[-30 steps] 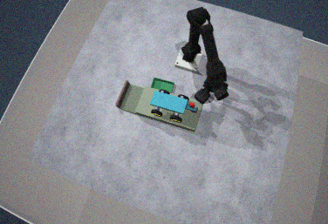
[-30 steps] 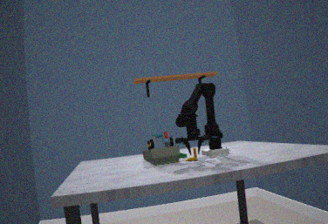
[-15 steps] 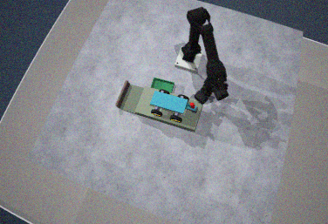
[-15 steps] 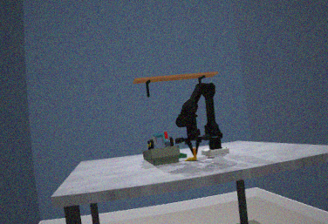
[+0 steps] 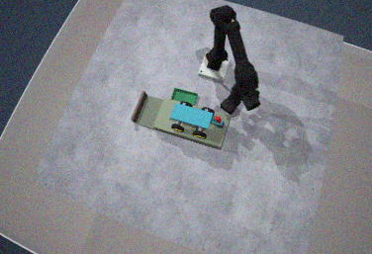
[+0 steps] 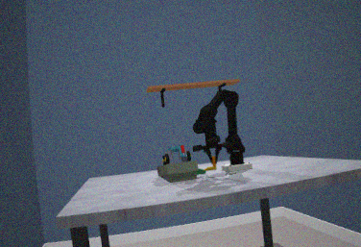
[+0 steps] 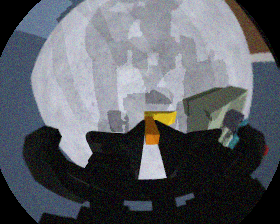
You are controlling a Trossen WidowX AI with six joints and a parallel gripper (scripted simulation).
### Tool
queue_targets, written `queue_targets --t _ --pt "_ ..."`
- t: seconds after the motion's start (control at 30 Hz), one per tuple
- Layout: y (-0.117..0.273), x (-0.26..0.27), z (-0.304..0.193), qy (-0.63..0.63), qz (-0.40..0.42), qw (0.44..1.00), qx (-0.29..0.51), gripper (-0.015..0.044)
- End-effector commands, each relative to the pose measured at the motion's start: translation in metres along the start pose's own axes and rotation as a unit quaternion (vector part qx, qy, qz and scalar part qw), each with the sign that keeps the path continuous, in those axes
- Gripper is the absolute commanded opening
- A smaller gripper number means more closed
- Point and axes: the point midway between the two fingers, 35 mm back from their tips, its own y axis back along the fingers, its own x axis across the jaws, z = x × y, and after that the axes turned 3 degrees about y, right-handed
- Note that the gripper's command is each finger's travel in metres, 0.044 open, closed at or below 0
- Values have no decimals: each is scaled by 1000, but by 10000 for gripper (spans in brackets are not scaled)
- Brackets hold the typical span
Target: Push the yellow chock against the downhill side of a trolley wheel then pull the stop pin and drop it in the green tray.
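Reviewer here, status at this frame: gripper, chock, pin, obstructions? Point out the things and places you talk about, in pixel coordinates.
Gripper (image 6: 214, 162) (image 7: 148, 123) shut on chock's orange handle (image 6: 214, 160) (image 7: 152, 137), beside the ramp (image 5: 163, 109) (image 6: 178, 172) (image 7: 206, 110). Red-headed pin (image 5: 218, 120) (image 6: 182, 149) at trolley's (image 5: 192, 116) uphill end. Nothing seen blocking a lift.

A pale grey, mottled tabletop (image 5: 148, 183) (image 6: 144, 196), broad and flat, stands on dark legs (image 6: 266, 221). Directly on it lies a long grey-green ramp (image 5: 163, 116) (image 6: 178, 172) (image 7: 203, 111), with a dark brown strip (image 5: 139, 107) standing across one end. A small open green tray (image 5: 184, 92) (a rectangular one, with raised sides) sits just beside the ramp's long edge. Near them is a white base plate (image 5: 212, 75) (image 6: 237, 169), and soft grey shadows spread over the surface (darkest beyond the ramp's pin end).
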Motion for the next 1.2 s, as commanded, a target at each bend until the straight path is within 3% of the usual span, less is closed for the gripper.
queue_targets --t 0.0,1.17 --pt "16 0 1 2 -1 1000 -5 0" --pt "113 -1 3 2 -2 1000 -5 0"
